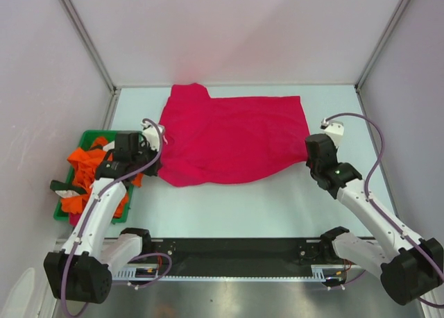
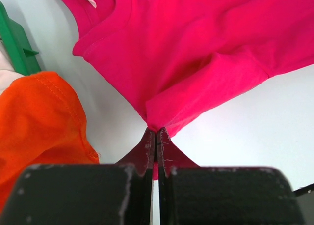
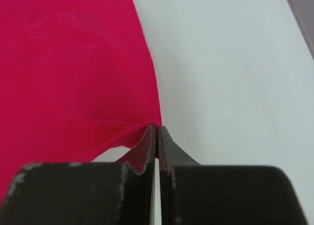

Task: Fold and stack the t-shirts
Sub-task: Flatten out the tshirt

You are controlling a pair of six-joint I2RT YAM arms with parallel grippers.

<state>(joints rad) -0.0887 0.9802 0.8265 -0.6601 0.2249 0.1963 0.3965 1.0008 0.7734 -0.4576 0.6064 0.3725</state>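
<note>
We observe the table (image 1: 243,207) as a pale, flat work surface bounded by grey walls on three sides; both arms are mounted at its near edge.

The crimson-pink t-shirt (image 1: 229,137) lies spread across the middle of the table, reaching toward the far edge; its cloth is mostly flat, with a raised lobe at the far left corner and a curved near hem.

The green tray (image 1: 89,135) sits on the table at the left, just beside the crimson-pink t-shirt; it holds the orange t-shirts (image 1: 83,169), bunched in a loose heap (how many there are, we cannot tell).

The left gripper (image 1: 157,157) meets the left edge of the crimson-pink t-shirt (image 2: 196,53); in the left wrist view its jaws are clenched together on a point of cloth below a sleeve fold, with the orange t-shirts (image 2: 39,117) and the green tray (image 2: 19,48) to one side.

The right gripper (image 1: 310,160) meets the right near corner; in the right wrist view its jaws are clenched on the corner of the crimson-pink t-shirt (image 3: 73,77), bare table beyond.
</note>
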